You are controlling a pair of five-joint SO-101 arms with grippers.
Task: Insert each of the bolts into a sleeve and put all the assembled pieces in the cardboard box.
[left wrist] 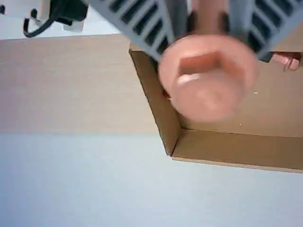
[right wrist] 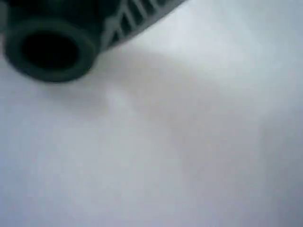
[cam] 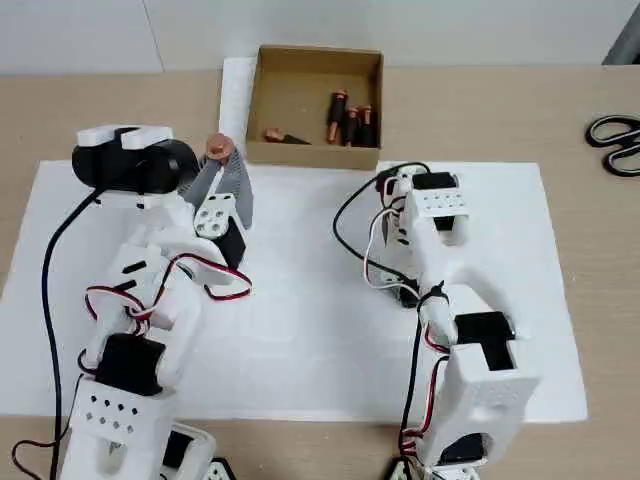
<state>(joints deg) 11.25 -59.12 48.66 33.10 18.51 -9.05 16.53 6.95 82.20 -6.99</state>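
Note:
My left gripper (cam: pixel 221 158) is shut on a copper-coloured bolt (cam: pixel 218 148), holding it just outside the front left corner of the cardboard box (cam: pixel 262 100). In the left wrist view the bolt's head (left wrist: pixel 206 78) sits between the grey fingers (left wrist: pixel 137 16), with the box corner (left wrist: pixel 173 142) behind it. My right arm (cam: pixel 432 205) stands over the white sheet, in front of the box. Its gripper (right wrist: pixel 80 23) is shut on a dark sleeve (right wrist: pixel 49 49) whose open end faces the camera, low over the sheet. Several assembled pieces (cam: pixel 350 120) lie in the box.
A white paper sheet (cam: pixel 300 330) covers the middle of the wooden table. Black scissors (cam: pixel 615 140) lie at the far right edge. Cables (cam: pixel 365 235) loop beside the right arm. One more piece (cam: pixel 285 137) lies along the box's front wall.

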